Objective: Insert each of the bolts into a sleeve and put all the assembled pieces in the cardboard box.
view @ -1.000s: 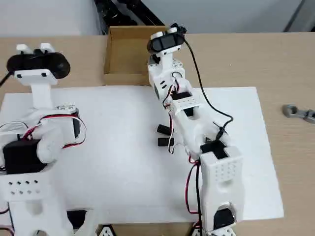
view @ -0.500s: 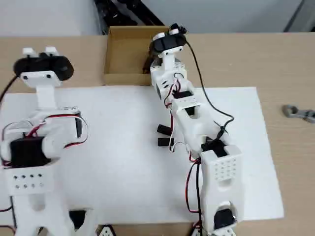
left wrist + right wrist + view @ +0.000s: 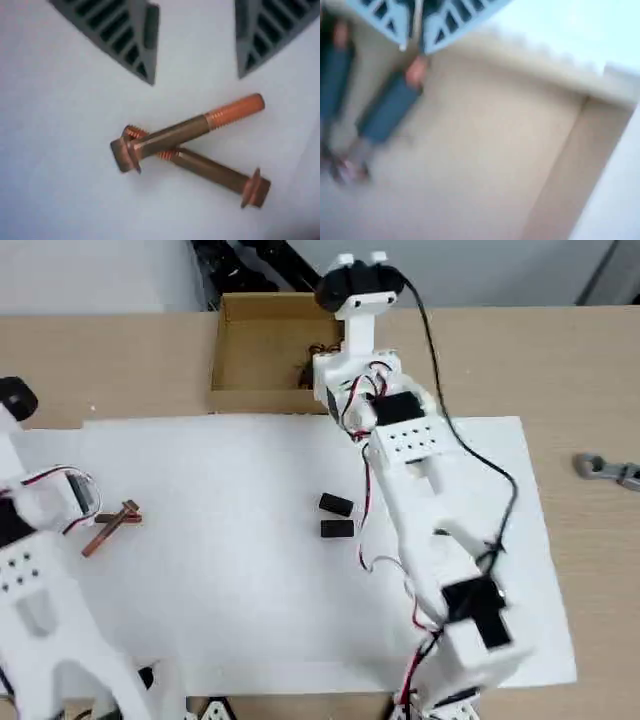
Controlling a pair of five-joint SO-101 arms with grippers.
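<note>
Broadly, the wooden bench (image 3: 120, 350) carries a white sheet (image 3: 230, 590) whose far edge runs just in front of the cardboard box (image 3: 250, 400). The right arm (image 3: 430, 510) stretches across the sheet to the box. Its right hand (image 3: 414, 48) hangs inside, over the floor by the box's right wall; whether it is clenched or released cannot be told (its tip sits just above a copper end). The left arm (image 3: 35, 580) stands well to the left of the box and in front of it. The left hand (image 3: 195, 77) is released, jaws spread wide, poised just above the bolts (image 3: 190, 130) without touching them. Well to the right of the box, off the sheet, lies a small metal tool (image 3: 600, 468). Inside the box, an assembled piece (image 3: 387, 112) lies on the floor, copper showing at both ends of a dark sleeve, with a similar shape beside it. Two black sleeves (image 3: 337, 505) lie on the sheet in front of the box's right corner, one just beside the other. The two copper bolts lie crossed and touching on the sheet, in front of the box and well to its left.
</note>
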